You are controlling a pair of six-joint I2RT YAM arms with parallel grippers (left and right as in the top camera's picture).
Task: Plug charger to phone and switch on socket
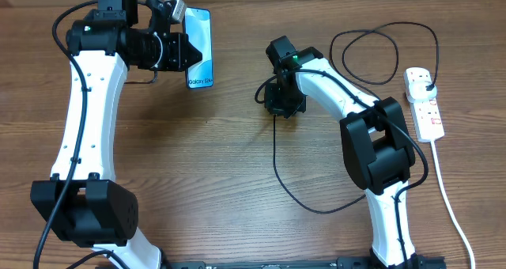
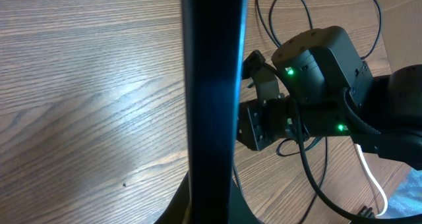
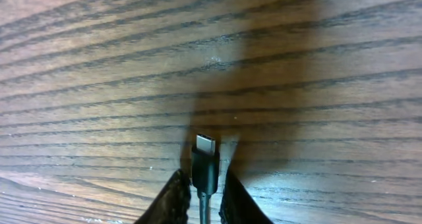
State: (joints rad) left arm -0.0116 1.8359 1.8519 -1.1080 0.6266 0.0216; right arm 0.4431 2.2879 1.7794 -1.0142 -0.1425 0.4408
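Surface: a brown wood-grain table (image 1: 198, 166), with a glare patch in the left wrist view and my own shadow across the grain in the right wrist view. Of the room I see only a pale strip beyond the table's far edge in the overhead view.

Left gripper (image 1: 183, 51): pressed together on the phone (image 1: 199, 47) at the far left of the table. The screen is lit blue and faces up toward the overhead camera. In the left wrist view the phone (image 2: 211, 85) shows edge-on, as a dark upright bar with a blue sheen. It is lifted well off the wood.

Right gripper (image 3: 204, 176): near the table's centre, well apart from the phone. Its fingertips (image 3: 177, 196) are closing around the charger's small plug tip, whose metal end points out past them toward the wood.

From my right gripper (image 1: 285, 103) the charger (image 1: 275, 162) trails toward the near edge and curves behind my right arm. Another stretch loops at the far right.

The socket (image 1: 427, 111) lies along the right edge, with a black plug in its far end and a thick white cord (image 1: 451, 206) running toward the near edge.
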